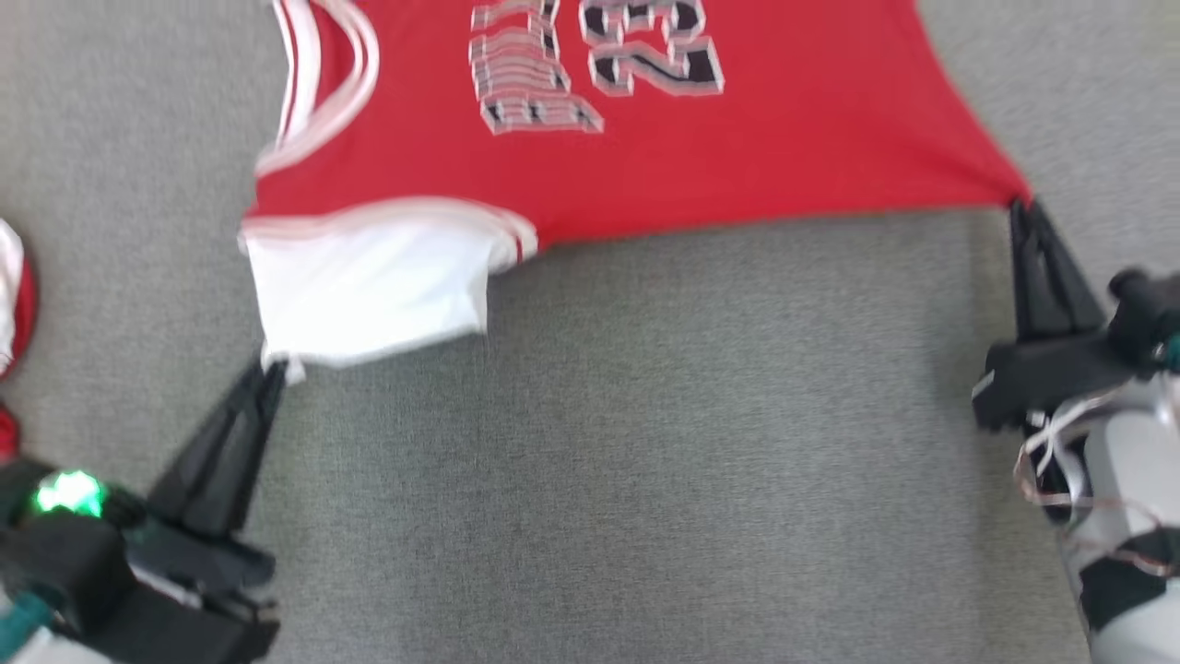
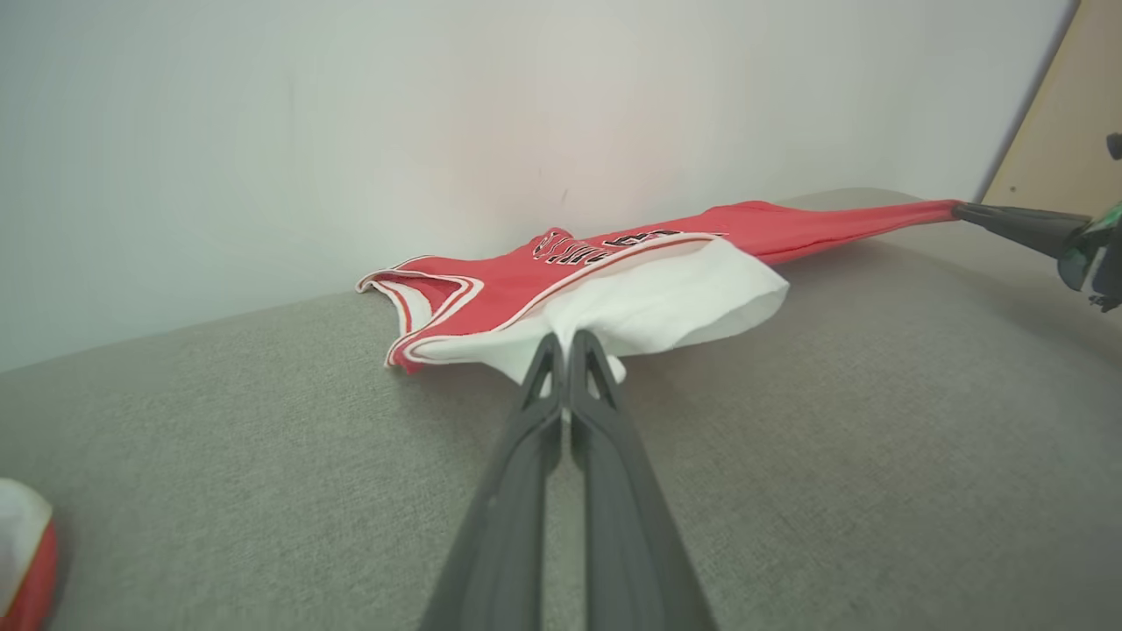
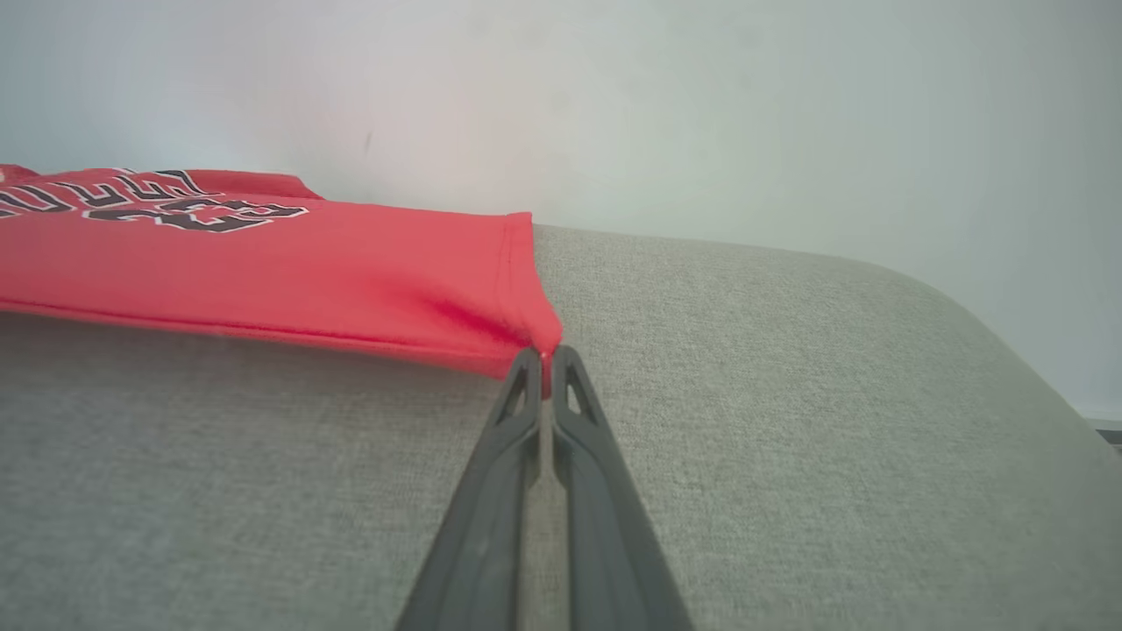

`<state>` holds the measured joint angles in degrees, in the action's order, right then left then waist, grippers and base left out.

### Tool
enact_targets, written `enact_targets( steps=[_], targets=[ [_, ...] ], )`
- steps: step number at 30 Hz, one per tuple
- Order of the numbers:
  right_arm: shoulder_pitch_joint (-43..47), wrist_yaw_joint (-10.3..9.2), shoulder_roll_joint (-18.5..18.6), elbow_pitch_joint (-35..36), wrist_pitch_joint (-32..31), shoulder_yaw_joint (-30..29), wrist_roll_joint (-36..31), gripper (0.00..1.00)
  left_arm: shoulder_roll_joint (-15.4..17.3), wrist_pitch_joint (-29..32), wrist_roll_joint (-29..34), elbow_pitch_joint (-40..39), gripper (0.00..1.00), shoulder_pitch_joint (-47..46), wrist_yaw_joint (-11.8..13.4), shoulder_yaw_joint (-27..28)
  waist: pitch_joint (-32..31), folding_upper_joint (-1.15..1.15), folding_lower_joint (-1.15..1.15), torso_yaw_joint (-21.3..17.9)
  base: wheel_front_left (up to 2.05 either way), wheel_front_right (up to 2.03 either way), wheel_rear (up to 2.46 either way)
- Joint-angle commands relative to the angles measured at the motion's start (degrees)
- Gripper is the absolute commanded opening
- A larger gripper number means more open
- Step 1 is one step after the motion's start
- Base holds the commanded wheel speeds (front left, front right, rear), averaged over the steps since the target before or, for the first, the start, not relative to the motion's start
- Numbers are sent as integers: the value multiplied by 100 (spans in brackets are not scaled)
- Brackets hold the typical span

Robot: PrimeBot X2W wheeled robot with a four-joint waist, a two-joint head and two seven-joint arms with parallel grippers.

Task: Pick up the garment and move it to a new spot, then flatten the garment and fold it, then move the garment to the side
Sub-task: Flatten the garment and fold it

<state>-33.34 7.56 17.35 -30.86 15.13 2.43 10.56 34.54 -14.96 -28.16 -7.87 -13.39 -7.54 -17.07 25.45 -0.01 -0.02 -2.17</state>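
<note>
The garment (image 1: 737, 138) is a red short-sleeved jersey with white trim and black-and-white lettering, spread on the grey cushion. A white sleeve (image 1: 369, 286) hangs out at its near left corner. My left gripper (image 1: 270, 371) is shut on that white corner, seen up close in the left wrist view (image 2: 565, 342). My right gripper (image 1: 1025, 205) is shut on the jersey's red near right corner, which the right wrist view shows pinched between the fingertips (image 3: 545, 355). The cloth (image 3: 263, 263) is stretched between the two grips, its near edge slightly lifted.
The grey fabric surface (image 1: 645, 443) extends towards me. Another red-and-white item (image 1: 11, 304) lies at the left edge, also in the left wrist view (image 2: 22, 561). A pale wall (image 2: 438, 114) stands behind the cushion, whose rounded right edge (image 3: 1008, 350) drops off.
</note>
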Motion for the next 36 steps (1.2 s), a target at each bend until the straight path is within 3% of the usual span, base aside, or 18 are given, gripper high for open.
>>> enact_targets(
  steps=[1,8,15,21,26,36],
  targets=[
    [206,-15,80,20,9,6,30,0,-63,-22,125,24,0,195,10,48,-348,1,2,-116,0,0,0],
    [1097,-15,223,381,8,-22,60,0,-474,-21,447,97,0,1035,10,63,-915,1,2,-87,0,0,0],
    [2164,-15,219,1093,9,-357,-11,0,-621,-22,423,8,0,1725,10,103,-1402,1,2,-48,0,0,0],
    [3075,-15,277,1584,8,-456,-106,0,-510,86,461,-272,0,2068,13,-49,-1633,1,2,34,0,0,0],
    [3593,-15,444,2086,-171,-421,-173,0,-224,426,434,-682,0,2186,16,-212,-1603,1,2,69,0,0,0],
    [3402,-15,213,2443,-582,-523,188,0,-24,525,128,-700,0,1628,12,-405,-1342,1,2,-45,0,0,0]
  ],
)
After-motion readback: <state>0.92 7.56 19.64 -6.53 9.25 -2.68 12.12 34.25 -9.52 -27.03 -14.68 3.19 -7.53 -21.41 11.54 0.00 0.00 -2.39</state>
